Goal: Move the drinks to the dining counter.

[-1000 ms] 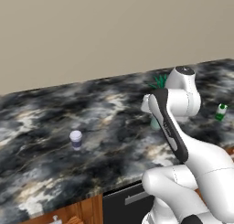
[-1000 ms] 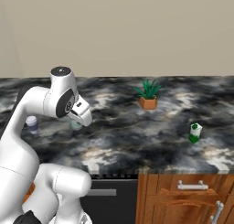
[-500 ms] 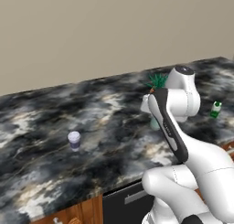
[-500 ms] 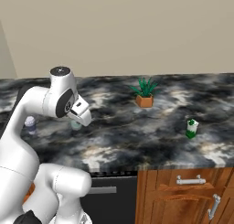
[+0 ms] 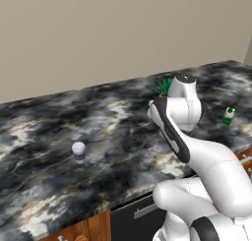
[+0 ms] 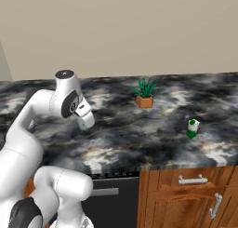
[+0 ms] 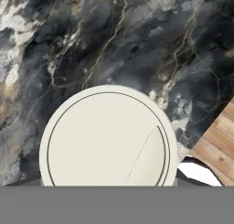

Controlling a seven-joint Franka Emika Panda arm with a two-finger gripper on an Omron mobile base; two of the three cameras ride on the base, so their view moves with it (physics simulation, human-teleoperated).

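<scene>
In the left base view, the black marble table [image 5: 44, 151], veined grey and white, carries a purple-blue paper cup [image 5: 78, 152] with a white lid, standing upright well left of the arm. A small green bottle [image 5: 228, 115] with a white top stands upright far right, near the table's front edge. A spiky green plant [image 5: 163, 85] is mostly hidden behind the white arm, and the gripper is blocked by the arm's upper links.

In the right base view, the purple-blue cup is reduced to a sliver beside the arm. The plant sits in a square orange pot [image 6: 144, 101]. The bottle stands apart to its right and nearer the front. At the hand, the gripper [image 6: 86, 122] seems to carry a pale cup [image 6: 86, 124], its axis near vertical, above the marble; the fingers themselves are too small to make out.

In the hand view, a round off-white lid [image 7: 108, 138] faces the camera, cut off at the bottom. The gripper looks clamped on this cup, though the fingertips are hidden. Wooden floor [image 7: 219, 136] planks show at right.
</scene>
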